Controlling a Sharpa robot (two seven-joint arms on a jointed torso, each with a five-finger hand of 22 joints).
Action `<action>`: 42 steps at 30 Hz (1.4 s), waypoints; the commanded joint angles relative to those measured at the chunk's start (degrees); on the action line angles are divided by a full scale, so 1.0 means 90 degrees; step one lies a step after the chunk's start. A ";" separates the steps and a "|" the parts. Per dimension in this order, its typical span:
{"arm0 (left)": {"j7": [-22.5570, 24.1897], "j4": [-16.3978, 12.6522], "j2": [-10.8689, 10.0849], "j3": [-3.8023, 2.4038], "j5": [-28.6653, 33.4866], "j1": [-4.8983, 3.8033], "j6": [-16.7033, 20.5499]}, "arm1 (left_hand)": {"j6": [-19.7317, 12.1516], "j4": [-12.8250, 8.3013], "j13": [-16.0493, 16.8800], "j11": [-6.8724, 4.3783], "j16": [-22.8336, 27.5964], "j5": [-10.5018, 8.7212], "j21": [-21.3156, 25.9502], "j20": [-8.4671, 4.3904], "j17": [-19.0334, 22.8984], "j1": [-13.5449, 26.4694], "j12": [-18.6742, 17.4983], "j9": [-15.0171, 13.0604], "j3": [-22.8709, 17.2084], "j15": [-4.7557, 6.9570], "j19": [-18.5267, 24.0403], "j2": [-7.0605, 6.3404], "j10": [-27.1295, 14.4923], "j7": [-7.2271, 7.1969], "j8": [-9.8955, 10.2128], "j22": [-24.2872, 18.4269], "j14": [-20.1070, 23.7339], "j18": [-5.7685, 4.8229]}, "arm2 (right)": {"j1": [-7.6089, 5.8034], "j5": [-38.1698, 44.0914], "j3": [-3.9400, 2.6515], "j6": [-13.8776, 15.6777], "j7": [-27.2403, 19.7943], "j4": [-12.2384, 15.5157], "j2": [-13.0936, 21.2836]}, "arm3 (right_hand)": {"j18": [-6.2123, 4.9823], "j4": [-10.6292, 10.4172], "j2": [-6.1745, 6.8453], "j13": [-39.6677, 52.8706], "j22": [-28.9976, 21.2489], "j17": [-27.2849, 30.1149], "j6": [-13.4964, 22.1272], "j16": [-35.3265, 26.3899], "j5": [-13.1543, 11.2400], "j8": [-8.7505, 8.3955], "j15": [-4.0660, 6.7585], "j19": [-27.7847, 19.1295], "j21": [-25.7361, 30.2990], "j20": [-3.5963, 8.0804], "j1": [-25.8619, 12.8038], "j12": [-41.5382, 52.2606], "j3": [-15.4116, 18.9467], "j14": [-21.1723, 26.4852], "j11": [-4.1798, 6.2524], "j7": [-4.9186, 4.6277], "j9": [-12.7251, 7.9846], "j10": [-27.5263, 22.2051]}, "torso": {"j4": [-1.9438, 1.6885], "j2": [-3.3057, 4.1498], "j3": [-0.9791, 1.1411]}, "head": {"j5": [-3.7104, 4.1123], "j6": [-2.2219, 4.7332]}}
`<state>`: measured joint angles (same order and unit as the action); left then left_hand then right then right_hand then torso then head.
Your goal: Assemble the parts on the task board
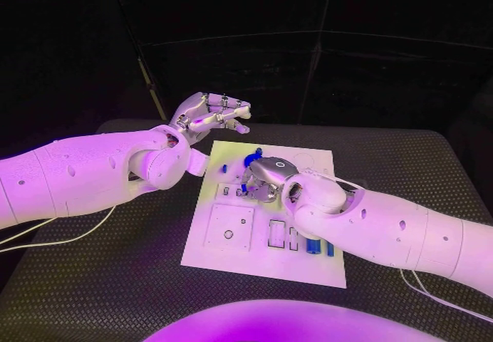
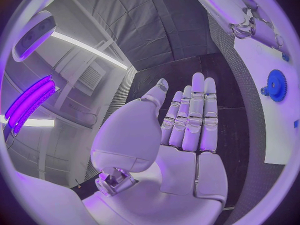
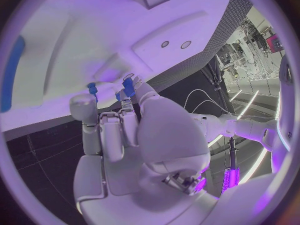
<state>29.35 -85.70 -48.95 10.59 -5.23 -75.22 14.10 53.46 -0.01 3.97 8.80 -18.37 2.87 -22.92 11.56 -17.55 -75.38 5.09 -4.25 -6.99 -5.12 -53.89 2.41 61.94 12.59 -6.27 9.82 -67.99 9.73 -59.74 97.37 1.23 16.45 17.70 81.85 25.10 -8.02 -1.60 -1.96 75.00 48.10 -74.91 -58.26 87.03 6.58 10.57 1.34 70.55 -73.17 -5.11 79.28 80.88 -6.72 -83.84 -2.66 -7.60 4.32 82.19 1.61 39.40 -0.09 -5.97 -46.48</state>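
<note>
The white task board (image 1: 234,251) lies in the middle of the black table. My right hand (image 1: 265,178) is bent down over the board's far half, and its fingertips (image 3: 127,101) reach a small blue part (image 3: 128,84). A second small blue part (image 3: 92,88) stands by the thumb; whether either is gripped is unclear. A blue gear (image 1: 253,153) stands just behind that hand, and it appears as the blue gear (image 2: 275,85) in the left wrist view. My left hand (image 1: 211,114) hangs raised beyond the board's far left corner, its fingers (image 2: 194,112) stretched out and holding nothing.
Two blue parts (image 1: 314,247) lie in slots at the board's near right. A small blue piece (image 1: 224,169) stands by the board's left edge. White cables (image 1: 62,239) run over the table (image 1: 102,285) at the left and near right.
</note>
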 commanded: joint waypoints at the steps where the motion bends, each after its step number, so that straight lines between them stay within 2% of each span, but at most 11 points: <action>1: 0.0050 0.0003 0.0009 -0.0006 0.0014 -0.0013 -0.0064 | 0.0029 -0.0038 0.0009 0.0025 0.0043 -0.0014 0.0021 0.0003 -0.0010 -0.0030 -0.0025 0.0005 0.0011 -0.0013 0.0035 0.0055 0.0009 0.0034 0.0027 -0.0010 0.0036 0.0075 | 0.0002 0.0116 0.0003 0.0064 -0.0058 -0.0032 -0.0038 | 0.0101 0.0001 0.0038 0.0247 0.0002 -0.0837 0.0028 -0.0001 0.0032 -0.0019 0.0014 -0.0004 0.0016 0.0043 -0.0038 -0.0042 -0.0041 -0.0509 -0.0004 0.0004 0.0005 -0.0054 | 0.0000 0.0005 0.0005 | -0.0007 -0.0012; 6: 0.0048 0.0006 0.0009 -0.0006 0.0014 -0.0013 -0.0065 | 0.0029 -0.0038 0.0009 0.0025 0.0043 -0.0014 0.0021 0.0003 -0.0010 -0.0030 -0.0025 0.0005 0.0011 -0.0013 0.0035 0.0055 0.0009 0.0034 0.0027 -0.0010 0.0036 0.0075 | 0.0029 0.0122 0.0007 0.0071 -0.0079 -0.0100 -0.0085 | 0.0101 0.0002 0.0044 0.0252 0.0003 -0.0836 0.0037 -0.0002 0.0033 -0.0027 0.0012 -0.0003 0.0016 0.0042 -0.0043 -0.0039 -0.0043 -0.0509 -0.0007 0.0000 0.0000 -0.0052 | -0.0002 0.0004 -0.0004 | -0.0006 -0.0027; 20: 0.0039 0.0003 0.0016 -0.0006 0.0014 -0.0013 -0.0071 | 0.0029 -0.0038 0.0009 0.0025 0.0043 -0.0014 0.0021 0.0003 -0.0010 -0.0030 -0.0025 0.0005 0.0011 -0.0013 0.0035 0.0055 0.0009 0.0034 0.0027 -0.0010 0.0036 0.0075 | 0.0085 0.0125 0.0013 -0.0008 -0.0108 -0.0221 -0.0148 | 0.0101 0.0006 0.0063 0.0229 0.0001 -0.0825 0.0064 -0.0006 0.0035 -0.0050 0.0005 -0.0004 0.0018 0.0036 -0.0053 -0.0058 -0.0050 -0.0507 -0.0016 -0.0012 -0.0012 -0.0069 | -0.0001 -0.0004 -0.0002 | 0.0003 -0.0068; 25: 0.0038 0.0007 0.0019 -0.0006 0.0014 -0.0013 -0.0076 | 0.0029 -0.0038 0.0009 0.0025 0.0043 -0.0014 0.0021 0.0003 -0.0010 -0.0030 -0.0025 0.0005 0.0011 -0.0013 0.0035 0.0055 0.0009 0.0034 0.0027 -0.0010 0.0036 0.0075 | 0.0091 0.0125 0.0014 -0.0051 -0.0093 -0.0227 -0.0136 | 0.0101 0.0007 0.0068 0.0223 -0.0002 -0.0820 0.0072 -0.0009 0.0033 -0.0057 0.0002 -0.0005 0.0020 0.0034 -0.0056 -0.0063 -0.0052 -0.0506 -0.0020 -0.0016 -0.0016 -0.0074 | 0.0005 -0.0002 0.0001 | 0.0009 -0.0081; 29: 0.0035 0.0002 0.0016 -0.0006 0.0014 -0.0013 -0.0081 | 0.0029 -0.0038 0.0009 0.0025 0.0043 -0.0014 0.0021 0.0003 -0.0010 -0.0030 -0.0025 0.0005 0.0011 -0.0013 0.0035 0.0055 0.0009 0.0034 0.0027 -0.0010 0.0036 0.0075 | 0.0093 0.0138 0.0014 -0.0081 -0.0047 -0.0206 -0.0113 | 0.0099 0.0010 0.0076 0.0209 -0.0012 -0.0799 0.0087 -0.0018 0.0032 -0.0070 -0.0003 -0.0010 0.0025 0.0030 -0.0060 -0.0076 -0.0058 -0.0501 -0.0025 -0.0023 -0.0023 -0.0085 | 0.0008 0.0002 -0.0007 | 0.0025 -0.0087; 42: 0.0028 -0.0006 0.0018 -0.0006 0.0014 -0.0014 -0.0084 | 0.0029 -0.0038 0.0009 0.0025 0.0043 -0.0014 0.0021 0.0003 -0.0010 -0.0030 -0.0025 0.0005 0.0011 -0.0013 0.0035 0.0055 0.0009 0.0034 0.0027 -0.0010 0.0036 0.0075 | 0.0096 0.0164 0.0016 -0.0280 0.0042 -0.0183 -0.0105 | 0.0096 0.0013 0.0085 0.0193 -0.0032 -0.0784 0.0110 -0.0024 0.0031 -0.0089 -0.0010 -0.0021 0.0036 0.0024 -0.0068 -0.0091 -0.0066 -0.0498 -0.0035 -0.0034 -0.0031 -0.0101 | -0.0004 -0.0003 -0.0008 | 0.0065 -0.0114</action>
<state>29.29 -85.66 -48.85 10.59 -5.23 -75.23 13.97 53.45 -0.01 3.97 8.80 -18.37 2.87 -22.92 11.56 -17.58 -75.38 5.09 -4.25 -6.99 -5.12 -53.89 2.41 61.94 12.59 -6.27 9.83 -67.99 9.73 -58.91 98.38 1.28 15.53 17.55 80.14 24.15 -8.02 -1.47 -1.44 75.00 47.86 -74.94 -57.65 87.03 6.54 9.95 1.33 70.54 -73.18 -5.11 78.76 80.43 -6.85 -83.84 -3.08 -7.82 4.09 81.77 1.62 39.39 -0.15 -5.47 -47.46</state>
